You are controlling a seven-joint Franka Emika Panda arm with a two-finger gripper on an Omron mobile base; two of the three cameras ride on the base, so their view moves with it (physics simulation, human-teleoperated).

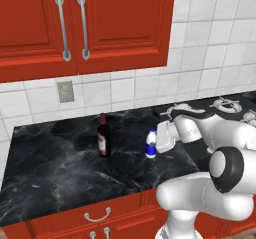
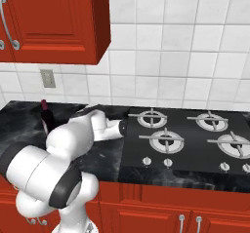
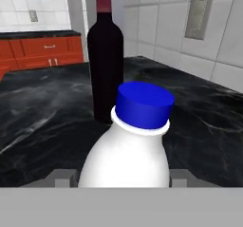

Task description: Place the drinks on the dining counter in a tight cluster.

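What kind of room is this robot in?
A kitchen, it looks like: red cabinets hang over a black marble-look counter, a stove with burners sits beside it, and white tiles cover the wall.

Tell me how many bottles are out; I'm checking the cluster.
2: wine bottle upright mid-counter; white bottle to its right, at the gripper. Others may be hidden.

Dark wine bottle (image 2: 46, 116) upright on black marble counter (image 2: 19, 117), beside stove burners (image 2: 185, 137), white arm (image 2: 73, 139) in front
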